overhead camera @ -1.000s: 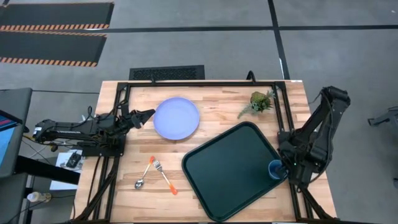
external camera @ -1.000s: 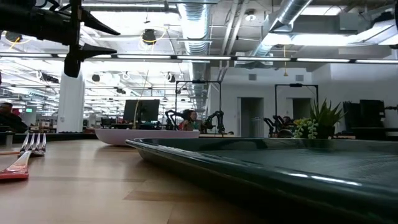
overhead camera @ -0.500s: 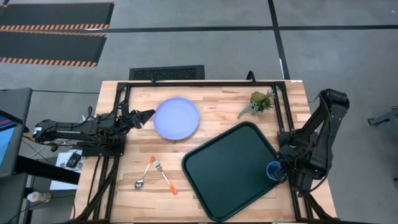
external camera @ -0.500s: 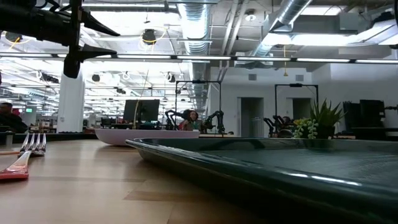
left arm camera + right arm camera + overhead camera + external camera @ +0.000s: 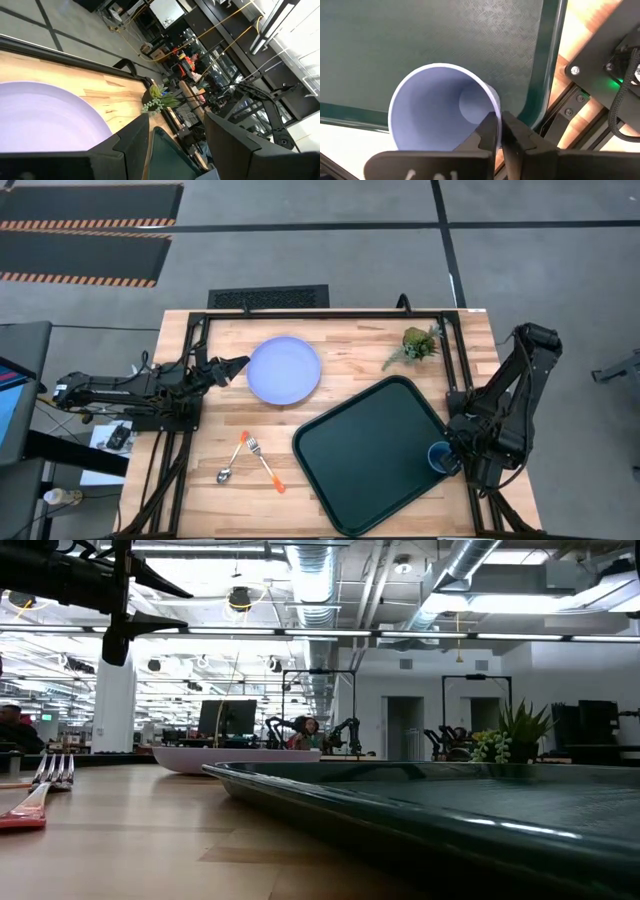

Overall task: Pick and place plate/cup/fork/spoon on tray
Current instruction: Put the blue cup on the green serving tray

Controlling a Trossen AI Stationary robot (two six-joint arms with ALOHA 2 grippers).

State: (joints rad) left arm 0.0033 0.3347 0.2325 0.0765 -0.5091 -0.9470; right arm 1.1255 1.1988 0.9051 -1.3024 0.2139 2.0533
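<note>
Scene: we work a wooden table [image 5: 340, 350] from above, two arms at opposite edges.
Right gripper [image 5: 499, 131]: our fingers are pinched on the wall of the cup [image 5: 441, 454], one inside the rim and one outside.
Cup: it sits at the tray's [image 5: 370, 450] right edge, just inside the rim; we cannot tell whether its base touches the tray floor.
Left gripper [image 5: 236, 364]: our fingers are parted and hold nothing, just beside the left edge of the plate [image 5: 284, 370].
Plate: it lies flat on the table, up and left of the tray.
Fork [image 5: 265, 463] and spoon [image 5: 233, 457]: crossed in a V near the front left, well nearer our left arm.
</note>
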